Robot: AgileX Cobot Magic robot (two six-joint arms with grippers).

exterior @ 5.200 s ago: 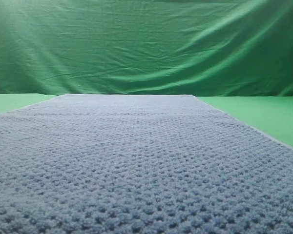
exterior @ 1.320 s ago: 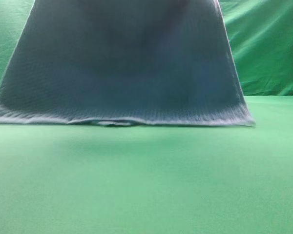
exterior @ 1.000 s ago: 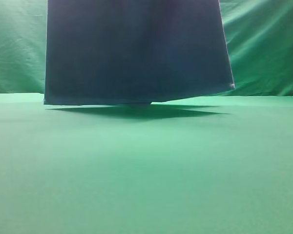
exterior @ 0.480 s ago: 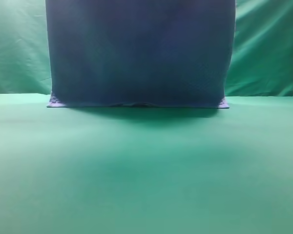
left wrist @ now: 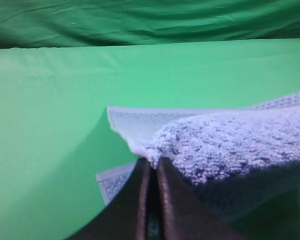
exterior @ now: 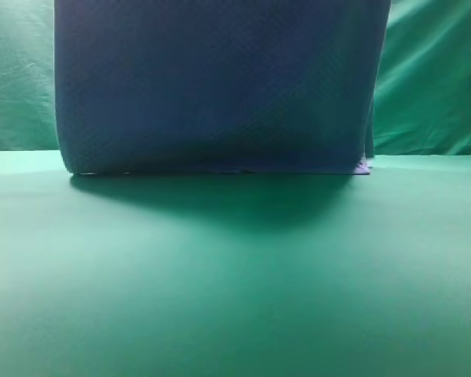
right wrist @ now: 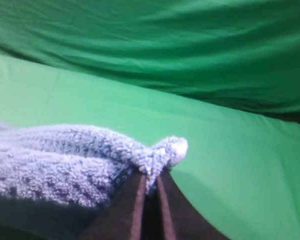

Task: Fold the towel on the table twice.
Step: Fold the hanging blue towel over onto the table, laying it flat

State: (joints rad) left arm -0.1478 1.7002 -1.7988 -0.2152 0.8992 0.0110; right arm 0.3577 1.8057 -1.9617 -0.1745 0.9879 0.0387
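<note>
1. While both arms hold it up by its top edge, the towel [exterior: 220,86] hangs as a broad dark curtain at the far side of the worktop [exterior: 235,283]. Its lower hem is at or just touching the green surface, and one pale corner shows at lower right.
2. By the look of it, the first fold is under way and not yet laid. No crease lies flat, and the second fold has not begun.
3. Seen from the left wrist, the left gripper [left wrist: 151,172] has its jaws pinched tight on a corner of the cloth. A thin pale edge curls away beside them.
4. Seen from the right wrist, the right gripper [right wrist: 149,187] has its jaws closed on the opposite corner, which bunches into a small knot above them.
5. Close up, the fabric is thick, blue-grey and nubbly, a looped, waffle-like weave that drapes heavily.
6. Beneath it the worktop is smooth, flat and plain green, darkened by the towel's shadow.
7. Behind stands a wrinkled green backdrop [exterior: 432,78], soft-creased cloth.
</note>
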